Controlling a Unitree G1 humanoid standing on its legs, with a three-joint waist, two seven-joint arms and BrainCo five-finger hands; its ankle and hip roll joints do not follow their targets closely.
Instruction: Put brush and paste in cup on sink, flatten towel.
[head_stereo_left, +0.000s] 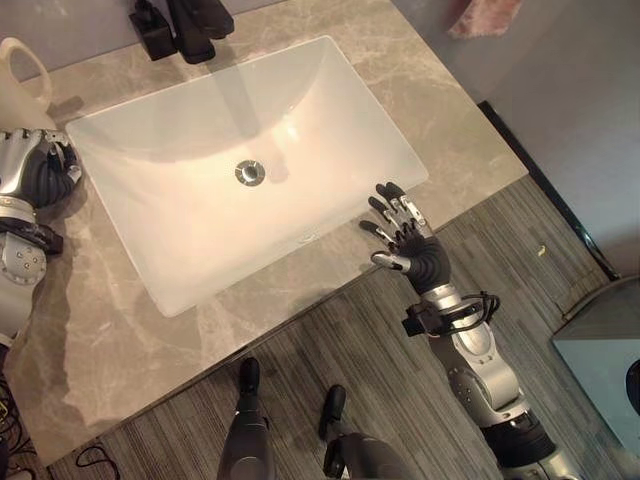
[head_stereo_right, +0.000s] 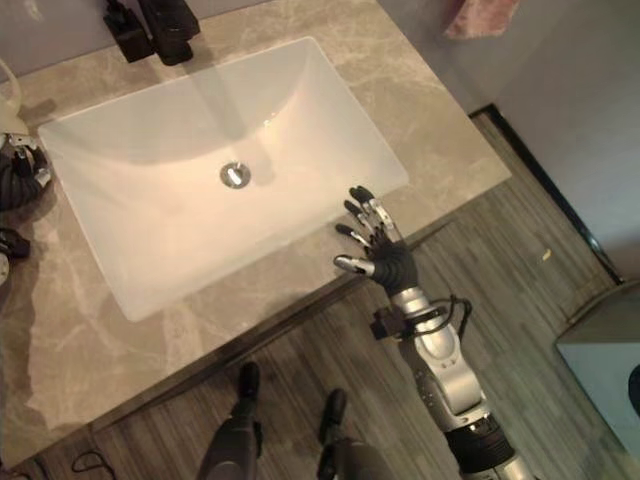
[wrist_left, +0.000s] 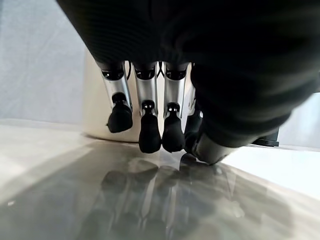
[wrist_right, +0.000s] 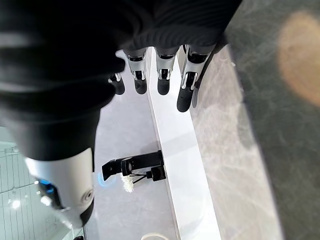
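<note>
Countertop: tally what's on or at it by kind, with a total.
Sink basin: 1
Black faucet: 1
Black fixture beside the faucet: 1
Cream cup: 1
Robot hands: 2, left hand by the cup, right hand at the basin's front corner
Total: 6

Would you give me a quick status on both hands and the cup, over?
Left hand nearly closed, fingers just over the counter beside the cream cup. Right hand open, empty, over the sink front rim. Faucet behind basin.
</note>
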